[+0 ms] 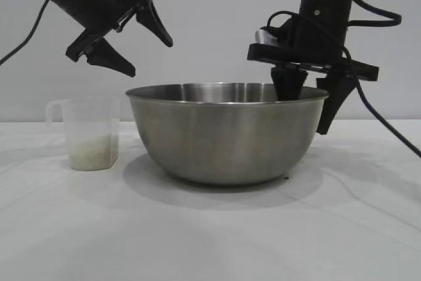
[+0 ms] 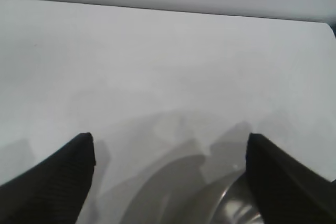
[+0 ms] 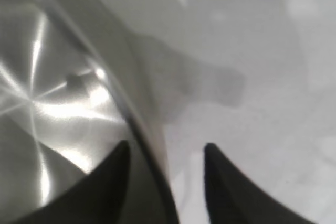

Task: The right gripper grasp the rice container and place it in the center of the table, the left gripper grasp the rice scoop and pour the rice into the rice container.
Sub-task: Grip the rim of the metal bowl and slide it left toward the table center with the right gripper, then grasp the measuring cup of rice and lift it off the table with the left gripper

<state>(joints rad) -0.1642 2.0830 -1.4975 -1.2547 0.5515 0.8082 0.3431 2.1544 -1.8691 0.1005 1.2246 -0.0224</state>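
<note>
Bowl (image 1: 227,136) was set on table (image 1: 210,235), middle. Right gripper (image 1: 309,97) was spread over bowl's right rim, one finger inside, one outside. Cup (image 1: 92,133) with rice (image 1: 93,153) stood left of bowl. Left gripper (image 1: 135,37) was spread, up high above cup.

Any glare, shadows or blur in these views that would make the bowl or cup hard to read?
Exterior view: even, soft light; the rice container casts a faint shadow on the table, and the rice scoop reads clearly. Left wrist view: soft overall, with overlapping grey shadows and only a sliver of the bowl's rim. Right wrist view: bright starburst glare inside the bowl, and the right gripper straddling the rim looks blurred.
</note>
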